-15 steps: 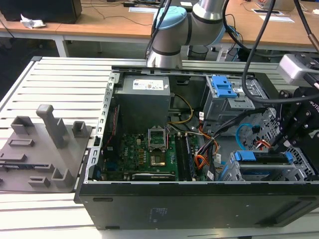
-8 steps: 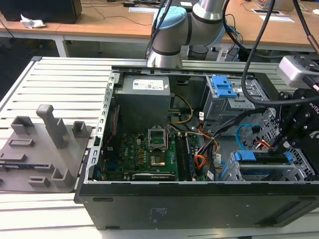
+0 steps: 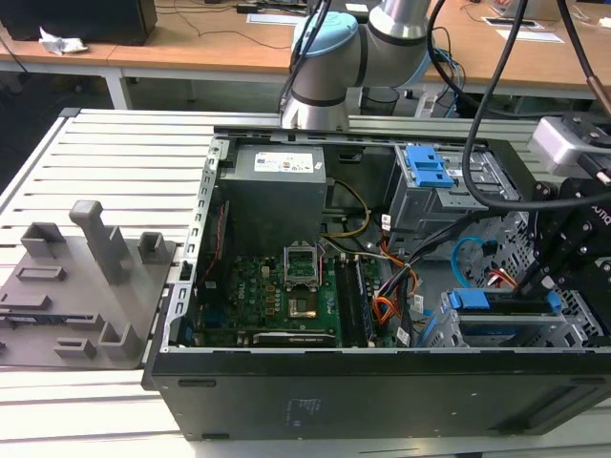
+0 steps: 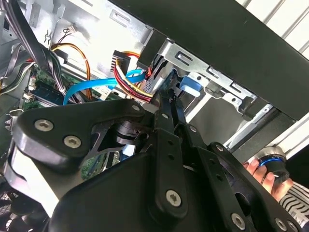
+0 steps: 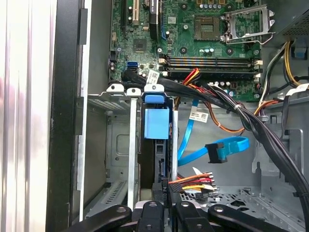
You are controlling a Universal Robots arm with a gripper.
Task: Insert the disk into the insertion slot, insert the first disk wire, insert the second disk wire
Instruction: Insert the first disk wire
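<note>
The disk [image 5: 157, 123], in its blue caddy, stands on edge inside the insertion slot [image 5: 118, 145], the low grey cage at the exterior view's right [image 3: 573, 320]. My gripper [image 5: 163, 194] sits at the disk's near end with its fingers close together. They seem shut on the dark plug of the first disk wire [image 5: 193, 181], whose red and orange strands run straight to the fingertips [image 4: 165, 93]. The second disk wire [image 5: 212, 147], a flat blue cable with a dark plug, loops loose beside the cage. In the exterior view the gripper [image 3: 535, 286] reaches down by the blue caddy [image 3: 470, 300].
The open case holds a green motherboard [image 3: 277, 291], a grey power supply [image 3: 277, 181] and a taller bay with a blue latch [image 3: 427, 167]. Thick black cable bundles [image 5: 241, 113] cross beside the cage. A grey fixture plate [image 3: 86, 286] lies outside. A person's hand [image 4: 263, 171] shows beyond the case.
</note>
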